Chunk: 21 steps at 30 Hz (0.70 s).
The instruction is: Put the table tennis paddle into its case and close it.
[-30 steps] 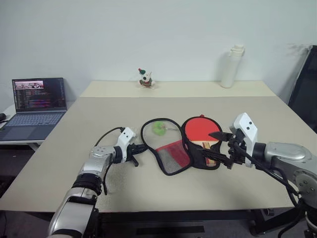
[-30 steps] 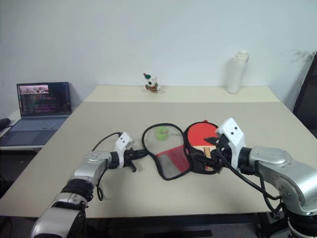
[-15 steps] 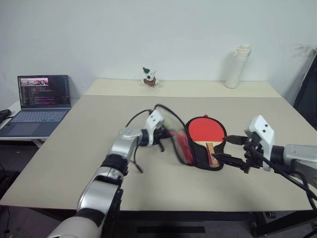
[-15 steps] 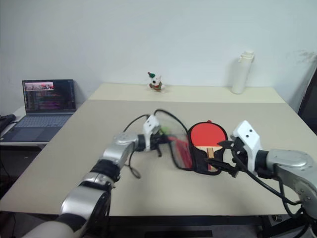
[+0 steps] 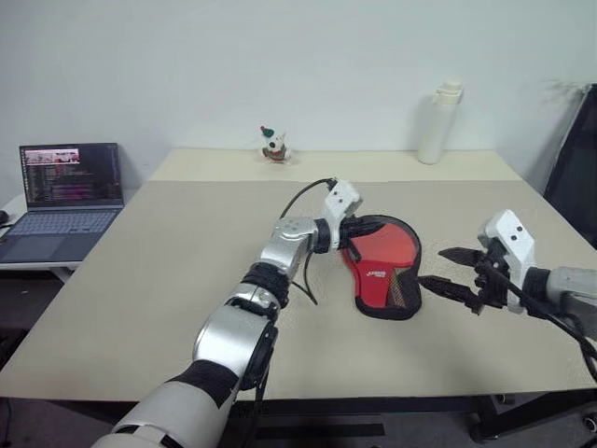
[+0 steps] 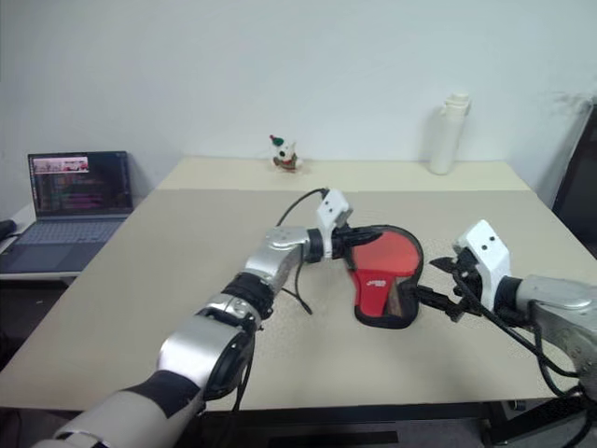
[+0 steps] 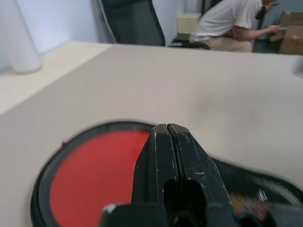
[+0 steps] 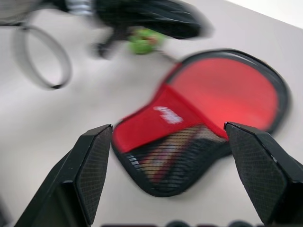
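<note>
Case: soft paddle-shaped zip pouch [image 5: 381, 268], red face up with white logo and black mesh pocket, folded shut flat on the beige worktop [image 5: 140, 280] at its centre.
Paddle: red-faced table tennis bat is hidden under the pouch's upper flap; whether it sits fully inside cannot be told.
Zip: black rim looks unfastened along the edge, but the seam is too small to judge.
Charm: small green fuzzy charm [image 8: 141, 41] blurred beside the pouch's round end.
Left gripper: black fingers [image 6: 353, 237] pressed together at the pouch's rim at 10 o'clock; the left wrist view shows them meeting with no gap, what they pinch unclear.
Right gripper: [image 5: 446, 272] fingers spread wide, holding nothing, just off the pouch's narrow end at 3 o'clock.
Far edge: white bottle [image 5: 438, 123] at 1 o'clock, small figurine [image 5: 272, 146] at 11 o'clock.
Side: open laptop [image 5: 62, 194] at 9 o'clock, partly cut off.
</note>
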Motion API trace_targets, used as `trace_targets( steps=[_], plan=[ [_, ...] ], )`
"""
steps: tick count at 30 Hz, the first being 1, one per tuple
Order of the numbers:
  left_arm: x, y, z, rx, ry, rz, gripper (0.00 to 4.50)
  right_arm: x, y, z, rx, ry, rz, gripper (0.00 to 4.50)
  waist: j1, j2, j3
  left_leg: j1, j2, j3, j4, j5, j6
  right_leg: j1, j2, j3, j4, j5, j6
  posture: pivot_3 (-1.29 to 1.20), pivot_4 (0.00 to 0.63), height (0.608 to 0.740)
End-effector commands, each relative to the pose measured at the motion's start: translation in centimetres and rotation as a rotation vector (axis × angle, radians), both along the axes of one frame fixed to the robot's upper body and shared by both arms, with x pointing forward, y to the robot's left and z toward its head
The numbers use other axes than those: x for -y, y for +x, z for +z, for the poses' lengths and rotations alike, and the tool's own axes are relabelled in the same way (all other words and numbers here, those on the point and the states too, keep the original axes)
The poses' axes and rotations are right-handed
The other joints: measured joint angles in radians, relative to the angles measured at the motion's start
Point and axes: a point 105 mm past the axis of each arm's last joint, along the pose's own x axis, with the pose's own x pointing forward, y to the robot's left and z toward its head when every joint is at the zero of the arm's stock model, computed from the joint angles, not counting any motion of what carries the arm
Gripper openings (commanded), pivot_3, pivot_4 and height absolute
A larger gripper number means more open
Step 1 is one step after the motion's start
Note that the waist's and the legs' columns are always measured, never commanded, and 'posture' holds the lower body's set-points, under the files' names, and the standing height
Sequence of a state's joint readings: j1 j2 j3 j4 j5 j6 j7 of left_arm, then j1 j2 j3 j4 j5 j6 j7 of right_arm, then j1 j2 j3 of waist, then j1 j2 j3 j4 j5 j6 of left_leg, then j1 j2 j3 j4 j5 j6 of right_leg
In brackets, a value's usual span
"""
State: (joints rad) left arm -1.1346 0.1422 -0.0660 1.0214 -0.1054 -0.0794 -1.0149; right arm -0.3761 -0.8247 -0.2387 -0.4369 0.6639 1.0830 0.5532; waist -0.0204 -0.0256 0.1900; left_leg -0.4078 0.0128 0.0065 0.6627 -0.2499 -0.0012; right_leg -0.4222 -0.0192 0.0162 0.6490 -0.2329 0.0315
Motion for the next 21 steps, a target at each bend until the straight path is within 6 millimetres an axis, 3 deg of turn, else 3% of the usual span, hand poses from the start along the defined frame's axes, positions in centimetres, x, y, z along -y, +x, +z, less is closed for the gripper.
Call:
trace_targets(
  steps=[1, 6, 11, 21],
  plan=[
    [-2.1, -1.1, 1.6, 0.049, -0.036, -0.06, 0.0, 0.7, 1.3, 0.3, 0.017, 0.017, -0.058, 4.49, -0.003, 0.0, 0.0, 0.0, 0.001, 0.0, 0.0, 0.0, 0.0, 0.0, 0.0, 0.0, 0.0, 0.0, 0.0, 0.0, 0.15, 0.74],
    [-5.5, -3.8, 1.2, 0.016, -0.026, -0.099, 0.0, 1.2, 3.7, -1.7, -0.064, 0.039, -0.129, 4.49, -0.007, 0.0, 0.0, -0.001, 0.001, -0.001, 0.0, 0.0, 0.0, 0.0, -0.001, 0.0, 0.0, 0.003, -0.005, 0.0, 0.15, 0.74],
    [-8.7, -5.9, 1.6, 0.004, -0.038, -0.015, 0.0, 1.7, 7.1, -4.2, -0.158, 0.115, -0.23, 4.49, -0.007, 0.001, 0.0, -0.001, 0.0, -0.001, 0.001, 0.0, 0.0, 0.0, -0.002, 0.0, 0.0, 0.003, -0.005, 0.0, 0.15, 0.74],
    [-9.8, -6.9, 1.5, -0.021, -0.039, 0.067, 0.0, 1.2, 9.1, -6.9, -0.21, 0.089, -0.234, 4.49, -0.006, 0.001, 0.0, -0.001, 0.0, 0.0, 0.001, 0.0, 0.0, 0.0, -0.002, 0.0, 0.001, 0.003, -0.005, 0.0, 0.15, 0.74]
  ],
)
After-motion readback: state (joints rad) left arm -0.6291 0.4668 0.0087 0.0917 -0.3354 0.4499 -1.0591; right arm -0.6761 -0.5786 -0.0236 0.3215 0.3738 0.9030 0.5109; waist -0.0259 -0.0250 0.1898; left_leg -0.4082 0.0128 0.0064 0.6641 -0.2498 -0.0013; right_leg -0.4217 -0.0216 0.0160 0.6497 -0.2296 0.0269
